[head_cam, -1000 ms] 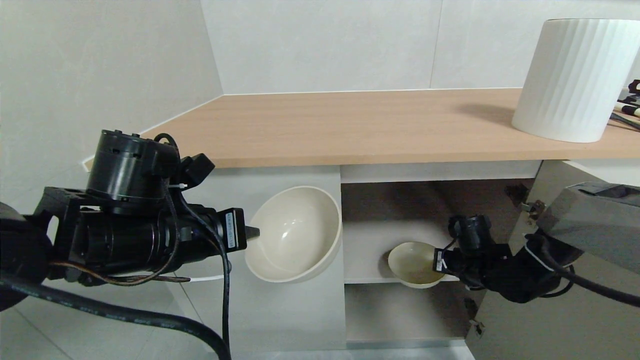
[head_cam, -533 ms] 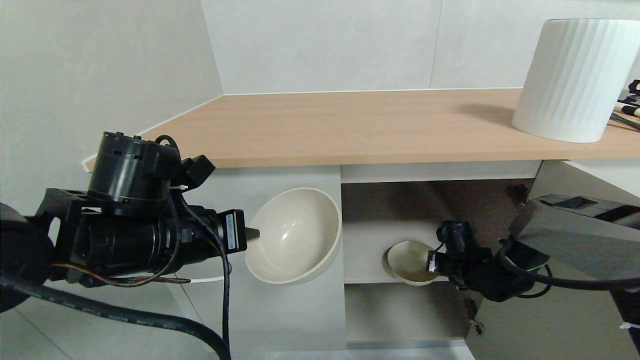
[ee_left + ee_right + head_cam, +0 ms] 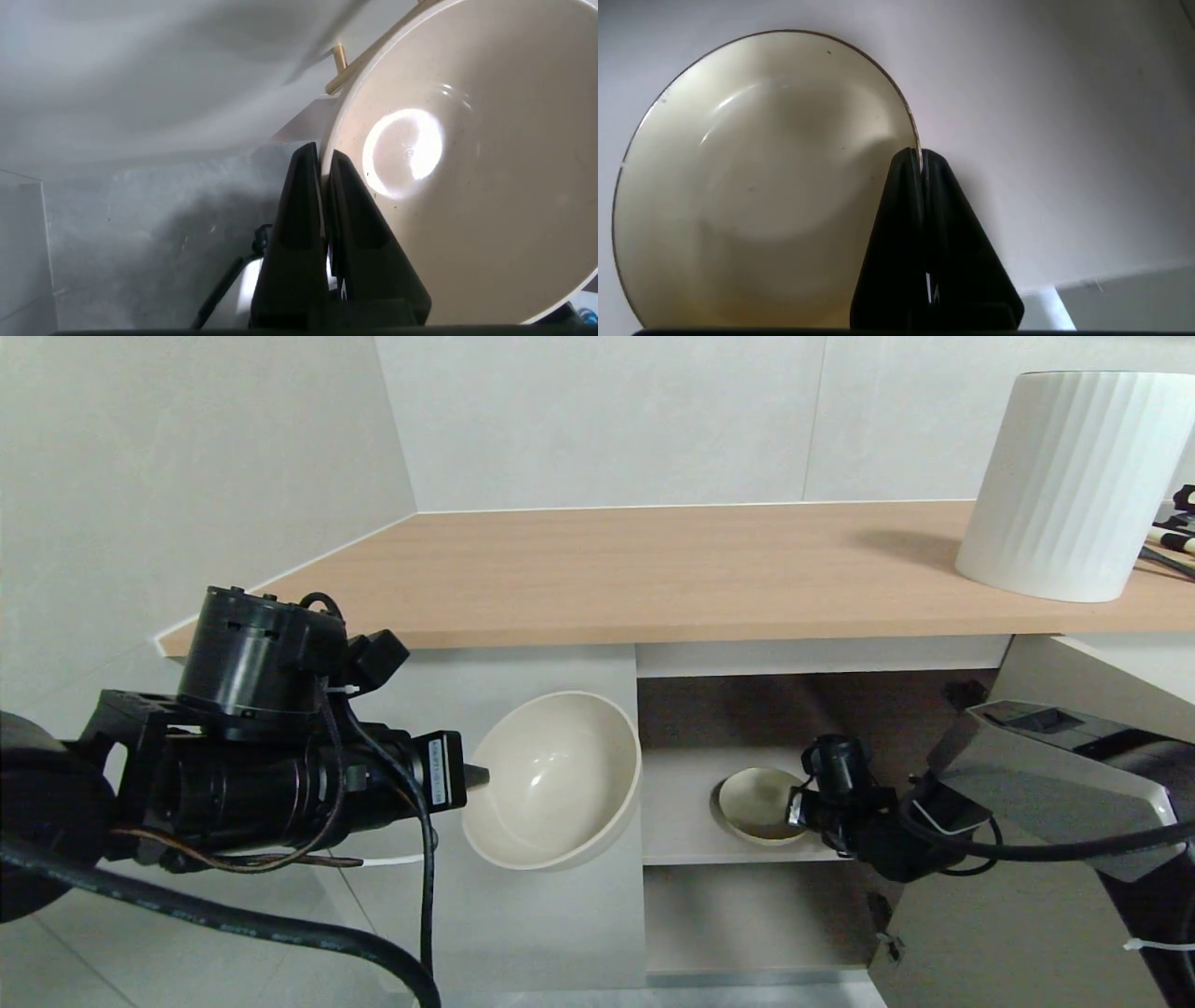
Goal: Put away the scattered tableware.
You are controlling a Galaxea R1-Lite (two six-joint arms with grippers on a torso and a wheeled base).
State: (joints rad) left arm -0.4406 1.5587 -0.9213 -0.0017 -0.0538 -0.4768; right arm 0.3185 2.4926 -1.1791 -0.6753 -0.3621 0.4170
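My left gripper (image 3: 478,773) is shut on the rim of a large cream bowl (image 3: 553,782), held tilted in the air in front of the closed left cabinet door. In the left wrist view the fingers (image 3: 322,177) pinch that large bowl (image 3: 467,159) at its edge. My right gripper (image 3: 795,807) is inside the open cabinet, shut on the rim of a small cream bowl (image 3: 756,803) just above or on the middle shelf (image 3: 681,803). The right wrist view shows the small bowl (image 3: 757,177) clamped at its rim by the right gripper (image 3: 921,168).
A wooden countertop (image 3: 653,569) runs above the cabinet, with a ribbed white cylinder (image 3: 1074,476) at its right end. The cabinet's right door (image 3: 1027,896) hangs open beside my right arm. A lower compartment (image 3: 747,915) lies below the shelf.
The right gripper has carried the small bowl left and deeper into the cabinet, over the shelf. The left gripper with the large bowl has shifted slightly right and down.
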